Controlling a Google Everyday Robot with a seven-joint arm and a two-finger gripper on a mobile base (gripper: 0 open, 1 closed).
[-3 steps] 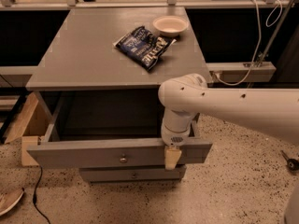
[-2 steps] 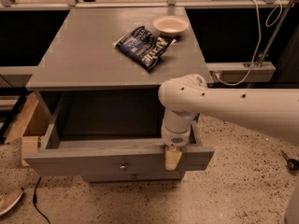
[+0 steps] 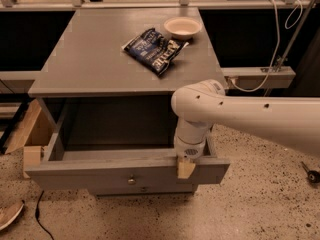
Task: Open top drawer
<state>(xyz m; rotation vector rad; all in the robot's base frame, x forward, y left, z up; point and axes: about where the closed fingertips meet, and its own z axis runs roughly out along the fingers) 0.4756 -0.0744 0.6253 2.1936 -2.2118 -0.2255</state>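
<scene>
The top drawer (image 3: 100,174) is a grey wooden drawer with a small round metal knob (image 3: 131,180) at the centre of its front. It stands pulled well out of the grey cabinet (image 3: 100,59) and its inside looks empty. My gripper (image 3: 187,167) hangs from the white arm (image 3: 250,119) over the right part of the drawer's front panel. One tan finger (image 3: 186,170) shows hooked over the top edge of the front, right of the knob. A lower drawer front (image 3: 142,190) shows just beneath.
A dark blue snack bag (image 3: 154,50) and a white bowl (image 3: 182,28) lie on the cabinet top. A wooden crate (image 3: 30,134) stands at the cabinet's left. A shoe (image 3: 10,215) and a cable (image 3: 42,219) lie on the speckled floor. A railing runs behind.
The top drawer has slid further out toward the camera, and the gripper has barely moved.
</scene>
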